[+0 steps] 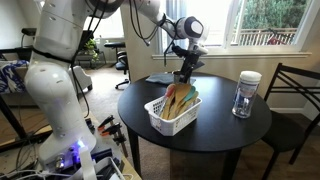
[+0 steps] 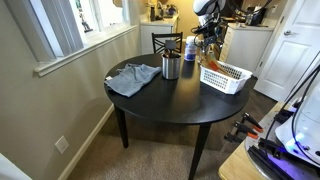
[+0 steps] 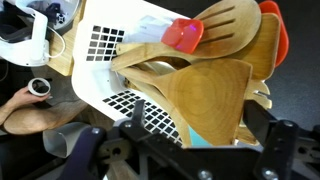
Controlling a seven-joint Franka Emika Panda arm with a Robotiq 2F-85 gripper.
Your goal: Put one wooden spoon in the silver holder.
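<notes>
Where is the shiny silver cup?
In an exterior view the silver holder stands upright on the round table, just right of the grey cloth and left of the white basket.

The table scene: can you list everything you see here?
Table: one, black, round.
Basket: one, white, on table.
Wooden spoons: several, light brown, in basket.
Red-headed utensil: at least one, red, in basket.
Silver holder: one, shiny grey, beside cloth.
Cloth: one, blue-grey, crumpled on table.
Glass jar: one, clear, white lid, on table.
Chair: one, dark, beside table.
Robot arm: one, white, over table.
Gripper: one, dark, open, above basket.
</notes>
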